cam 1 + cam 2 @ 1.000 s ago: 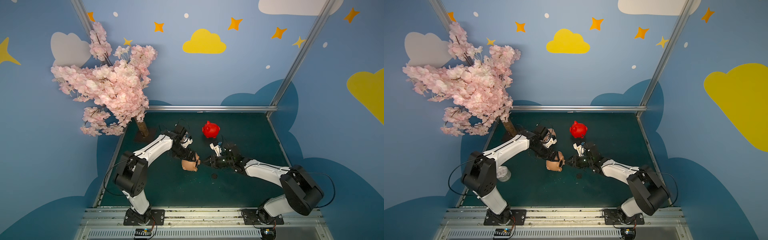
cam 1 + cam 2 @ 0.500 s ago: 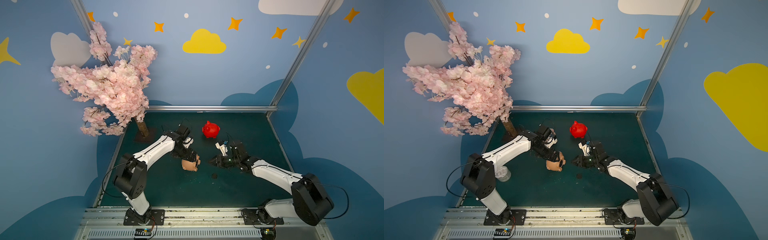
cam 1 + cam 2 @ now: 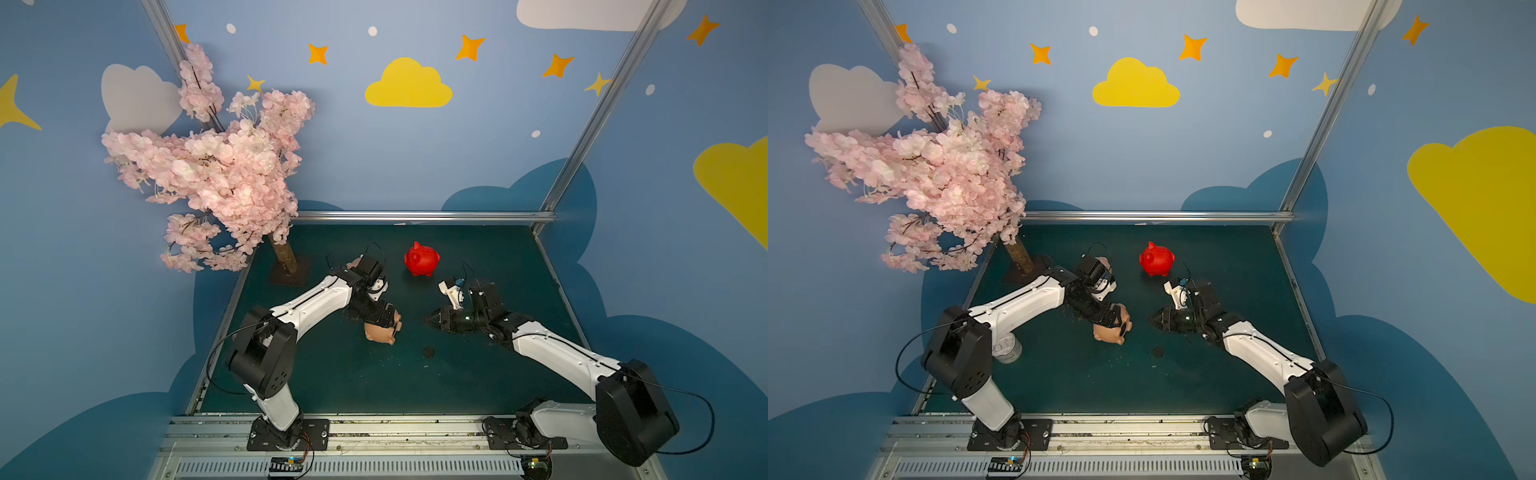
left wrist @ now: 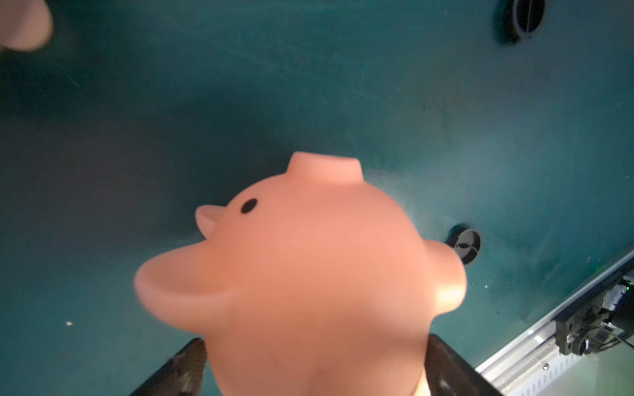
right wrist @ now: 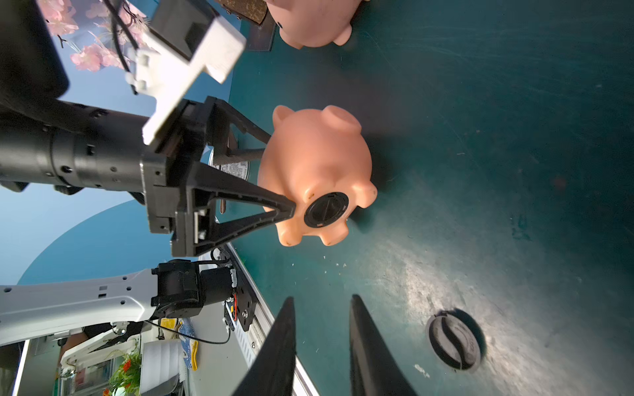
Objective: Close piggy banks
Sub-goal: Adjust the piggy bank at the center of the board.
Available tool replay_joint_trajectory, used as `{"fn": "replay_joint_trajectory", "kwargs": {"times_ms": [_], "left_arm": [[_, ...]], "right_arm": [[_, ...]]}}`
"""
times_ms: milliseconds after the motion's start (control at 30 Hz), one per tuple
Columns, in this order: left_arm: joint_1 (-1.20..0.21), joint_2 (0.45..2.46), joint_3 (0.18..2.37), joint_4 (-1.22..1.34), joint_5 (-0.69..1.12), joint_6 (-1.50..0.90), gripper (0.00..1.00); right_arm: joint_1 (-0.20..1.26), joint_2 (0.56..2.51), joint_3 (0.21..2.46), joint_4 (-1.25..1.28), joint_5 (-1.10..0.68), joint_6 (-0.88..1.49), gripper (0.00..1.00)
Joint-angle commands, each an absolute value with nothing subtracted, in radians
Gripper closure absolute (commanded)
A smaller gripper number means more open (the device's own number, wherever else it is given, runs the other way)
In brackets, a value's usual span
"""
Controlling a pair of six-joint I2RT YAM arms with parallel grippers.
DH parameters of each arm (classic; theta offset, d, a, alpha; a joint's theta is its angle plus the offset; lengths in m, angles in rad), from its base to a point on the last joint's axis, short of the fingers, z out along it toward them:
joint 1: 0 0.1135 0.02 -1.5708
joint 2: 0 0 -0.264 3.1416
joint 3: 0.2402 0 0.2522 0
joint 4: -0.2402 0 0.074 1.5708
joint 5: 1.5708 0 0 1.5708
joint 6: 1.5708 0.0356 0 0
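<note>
A peach piggy bank lies on its side in mid-table, its belly toward the right arm. My left gripper is shut on it, one finger on the belly and the other on the back. A black plug sits in the belly hole. My right gripper hangs a short way right of it, jaws slightly apart and empty. A second peach piggy bank stands behind the left wrist. The red piggy bank stands upright farther back.
A loose black plug lies on the green mat in front of the grippers. The blossom tree's trunk and base plate occupy the back left corner. A silvery can sits by the left arm.
My right gripper has drawn back to the right, away from the held piggy bank's belly. The left arm and the piggy bank have stayed nearly in place.
</note>
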State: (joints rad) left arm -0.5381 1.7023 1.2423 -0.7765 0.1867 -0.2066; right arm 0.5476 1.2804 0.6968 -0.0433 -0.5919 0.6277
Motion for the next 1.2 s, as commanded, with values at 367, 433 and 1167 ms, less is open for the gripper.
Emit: {"fn": "replay_joint_trajectory", "kwargs": {"times_ms": [367,433,1167], "left_arm": [[-0.572,1.766,1.247,-0.746,0.103,-0.252,0.08],[-0.578,1.781,1.259,-0.727,0.091,-0.267,0.09],[-0.586,1.724,1.348,-0.749,0.072,-0.265,0.04]], "right_arm": [[0.543,1.247,0.692,-0.054,-0.594,0.624,0.72],[0.542,1.24,0.69,-0.061,-0.591,0.62,0.73],[0.523,1.196,0.645,-0.063,-0.543,0.657,0.73]]}}
